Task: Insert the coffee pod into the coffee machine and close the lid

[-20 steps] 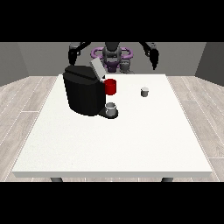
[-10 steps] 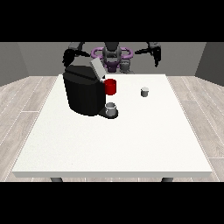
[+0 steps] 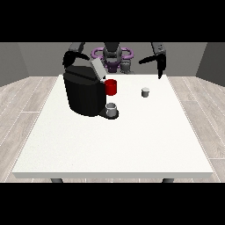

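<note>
- Room: you see grey walls, a pale plank floor, and a large white matte table point(image 3: 114, 145) with square edges on dark legs.
- Hand at the view's right point(image 3: 161, 67): black, raised above the table's far right edge, fingers spread wide, one pointing down and the other left, and holding nothing. It sits well apart from everything on the table.
- Hand at the view's left point(image 3: 68, 59): black, up behind the top of the coffee machine; you cannot tell how its fingers lie.
- Coffee pod point(image 3: 145, 92): small, pale grey, short cylinder, standing upright on the table right of the machine and clear of it, below and left of the right-side hand.
- Coffee machine point(image 3: 83, 92): bulky, black, rounded block on the table's far left part. Its grey flat lid point(image 3: 98, 69) stands tilted up, open.
- Red cylindrical part point(image 3: 111, 87) juts from the machine's front.
- Grey cup point(image 3: 112, 109): sits on the machine's dark base under the red part; contents not discernible.
</note>
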Controlling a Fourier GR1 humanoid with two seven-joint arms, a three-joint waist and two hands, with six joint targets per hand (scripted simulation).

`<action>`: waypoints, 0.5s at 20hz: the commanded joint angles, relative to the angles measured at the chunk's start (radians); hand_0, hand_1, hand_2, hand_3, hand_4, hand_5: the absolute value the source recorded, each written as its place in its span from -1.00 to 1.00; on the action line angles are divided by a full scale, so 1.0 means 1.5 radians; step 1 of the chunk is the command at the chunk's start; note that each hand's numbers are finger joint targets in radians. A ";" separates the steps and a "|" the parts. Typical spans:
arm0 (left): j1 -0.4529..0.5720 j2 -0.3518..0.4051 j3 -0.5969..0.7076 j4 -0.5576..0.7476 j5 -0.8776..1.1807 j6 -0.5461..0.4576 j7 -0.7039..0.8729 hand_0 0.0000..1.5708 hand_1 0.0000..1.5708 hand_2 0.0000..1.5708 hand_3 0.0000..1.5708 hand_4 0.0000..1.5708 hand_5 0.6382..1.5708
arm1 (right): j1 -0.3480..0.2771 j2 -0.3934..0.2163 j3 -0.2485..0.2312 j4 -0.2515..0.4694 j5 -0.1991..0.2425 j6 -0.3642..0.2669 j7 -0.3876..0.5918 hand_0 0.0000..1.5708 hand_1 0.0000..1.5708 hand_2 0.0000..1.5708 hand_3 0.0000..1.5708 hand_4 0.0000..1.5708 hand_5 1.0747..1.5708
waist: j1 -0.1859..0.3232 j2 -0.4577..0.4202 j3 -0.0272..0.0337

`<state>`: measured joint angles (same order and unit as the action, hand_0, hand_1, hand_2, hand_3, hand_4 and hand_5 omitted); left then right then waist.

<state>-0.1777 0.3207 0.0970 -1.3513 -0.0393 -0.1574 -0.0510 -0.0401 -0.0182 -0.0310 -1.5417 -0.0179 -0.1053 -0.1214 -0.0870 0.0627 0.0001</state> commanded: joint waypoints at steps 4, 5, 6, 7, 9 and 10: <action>-0.070 0.002 0.014 0.130 -0.038 0.011 -0.006 -1.00 -1.00 -1.00 -1.00 -1.00 1.00 | -0.022 -0.014 -0.010 0.026 -0.023 0.025 -0.022 -1.00 -1.00 -1.00 -1.00 -0.64 1.00 | -0.018 0.042 0.0000; -0.102 0.038 0.036 0.158 -0.035 -0.004 -0.026 -1.00 -1.00 -1.00 -1.00 -1.00 1.00 | -0.052 0.012 0.011 0.017 -0.009 -0.015 -0.005 -1.00 -1.00 -1.00 -1.00 -0.64 1.00 | -0.020 0.070 -0.0002; -0.098 0.005 0.013 0.173 -0.055 0.011 -0.009 -1.00 -1.00 -1.00 -1.00 -1.00 1.00 | -0.052 -0.021 -0.019 0.007 -0.029 0.012 0.038 -1.00 -1.00 -1.00 -1.00 -0.67 1.00 | -0.020 0.030 -0.0001; -0.105 0.016 0.017 0.178 -0.059 0.012 0.002 -1.00 -1.00 -1.00 -1.00 -1.00 1.00 | -0.026 -0.004 0.007 0.041 0.003 0.006 -0.029 -1.00 -1.00 -1.00 -1.00 -0.57 1.00 | -0.017 0.043 -0.0001; -0.113 0.029 0.039 0.254 -0.068 0.017 -0.061 -1.00 -1.00 -1.00 -1.00 -1.00 1.00 | -0.047 -0.006 0.025 -0.018 0.003 0.003 0.049 -1.00 -1.00 -1.00 -1.00 -0.57 1.00 | -0.037 0.059 -0.0005; -0.136 0.032 0.005 0.192 -0.082 0.002 0.038 -1.00 -1.00 -1.00 -1.00 -1.00 1.00 | -0.041 -0.007 -0.009 0.049 -0.013 0.004 0.003 -1.00 -1.00 -1.00 -1.00 -0.55 1.00 | -0.015 0.025 0.0001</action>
<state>-0.3262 0.3489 0.1265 -1.0850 -0.1228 -0.1426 -0.0679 -0.0931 -0.0246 -0.0229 -1.5196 -0.0254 -0.1024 -0.1055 -0.1186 0.1209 -0.0004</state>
